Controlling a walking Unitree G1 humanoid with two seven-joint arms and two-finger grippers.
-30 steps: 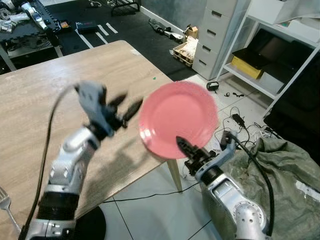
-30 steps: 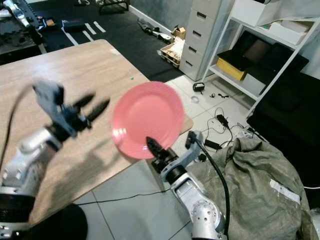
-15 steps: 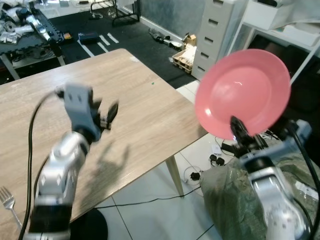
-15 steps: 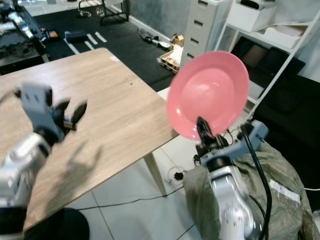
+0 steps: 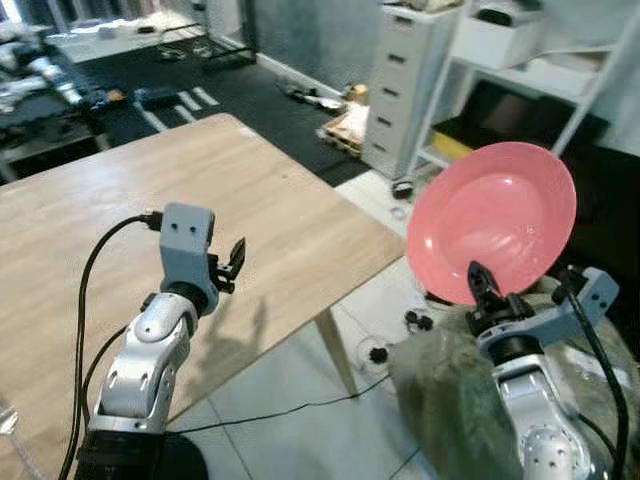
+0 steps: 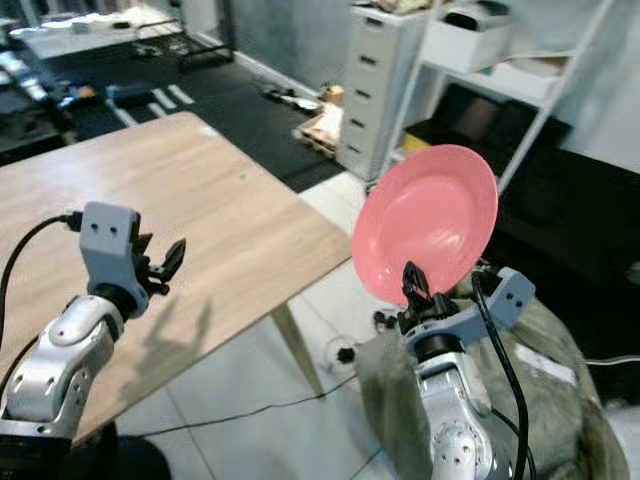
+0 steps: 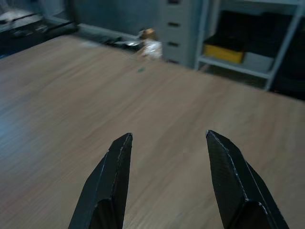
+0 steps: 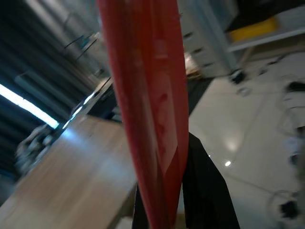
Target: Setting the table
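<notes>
The pink plate point(image 5: 492, 222) now stands almost upright at the right of the head views, out past the desk's corner and above the tiled floor point(image 5: 300, 375), where a second ago it lay tilted over the desk's near edge at mid-frame. The right hand point(image 5: 478, 285) is clenched on the plate's lower rim, one black finger showing against the pink face; in the right wrist view the rim point(image 8: 147, 95) runs edge-on between the fingers, so the grip looks firm. The whole scene has also shifted between pictures, so part of that change is the camera turning rather than the plate alone. The left hand point(image 5: 234, 262) has stayed roughly where it was over the wooden desk point(image 5: 150, 190) at the lower left, its fingers point(image 7: 109, 183) spread apart and holding nothing, with bare wood beneath them. As a judgement, the plate is being carried away from the desk or swung round for a fresh approach, so no place is set yet; it must come back over the wood and be levelled before release. Held by a single edge over hard tile, a slip would likely break it.
</notes>
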